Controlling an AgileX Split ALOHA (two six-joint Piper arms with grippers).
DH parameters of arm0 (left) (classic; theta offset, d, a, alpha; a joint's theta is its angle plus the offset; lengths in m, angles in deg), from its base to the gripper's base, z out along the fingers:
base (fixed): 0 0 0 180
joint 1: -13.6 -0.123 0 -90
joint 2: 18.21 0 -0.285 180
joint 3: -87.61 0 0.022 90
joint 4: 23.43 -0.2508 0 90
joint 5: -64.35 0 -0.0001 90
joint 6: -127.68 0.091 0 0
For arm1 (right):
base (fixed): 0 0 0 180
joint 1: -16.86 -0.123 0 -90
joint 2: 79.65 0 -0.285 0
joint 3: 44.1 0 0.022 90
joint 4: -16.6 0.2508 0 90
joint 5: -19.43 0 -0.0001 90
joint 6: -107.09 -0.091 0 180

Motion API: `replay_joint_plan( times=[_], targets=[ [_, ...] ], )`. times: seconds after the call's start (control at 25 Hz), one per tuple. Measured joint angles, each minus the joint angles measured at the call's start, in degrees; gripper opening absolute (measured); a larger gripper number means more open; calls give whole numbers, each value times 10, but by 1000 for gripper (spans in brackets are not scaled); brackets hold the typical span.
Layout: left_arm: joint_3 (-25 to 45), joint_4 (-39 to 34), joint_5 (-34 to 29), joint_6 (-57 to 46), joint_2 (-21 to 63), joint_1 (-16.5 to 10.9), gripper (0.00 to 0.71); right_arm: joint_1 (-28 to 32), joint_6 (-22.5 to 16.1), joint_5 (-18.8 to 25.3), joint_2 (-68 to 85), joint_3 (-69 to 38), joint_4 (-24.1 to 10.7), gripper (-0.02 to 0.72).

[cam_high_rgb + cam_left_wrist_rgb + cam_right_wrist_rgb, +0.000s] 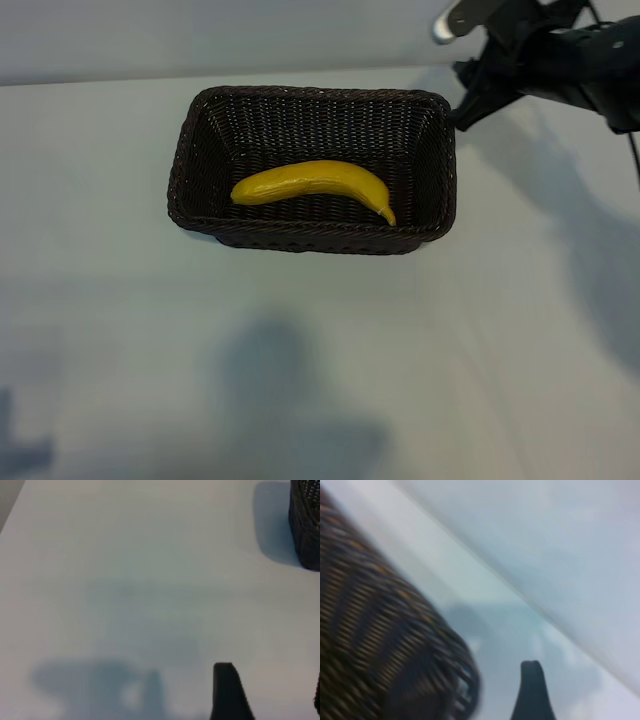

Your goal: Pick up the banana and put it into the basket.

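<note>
A pale table [300,350] fills the scene, meeting a plain light wall [200,35] along its far edge, with soft shadows across it.

Yellow banana [315,182], dark tip; dark brown woven basket [200,140]; white table [320,350].

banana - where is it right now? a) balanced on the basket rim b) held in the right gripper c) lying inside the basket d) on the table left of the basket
c: in the exterior view the banana lies on the floor of the basket, with the right gripper off beyond the basket's far right corner, holding nothing.
</note>
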Motion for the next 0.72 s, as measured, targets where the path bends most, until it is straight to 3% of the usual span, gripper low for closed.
replay_joint_plan(
  times=[0.44,0.56,0.72],
  targets=[
    [0,0,0,2,0,0,448,91,-5,8,14,-7,100,522],
    [0,0,0,2,0,0,448,123,-11,35,25,-7,134,522],
    [0,0,0,2,0,0,448,168,-48,137,30,-7,132,521]
  ],
)
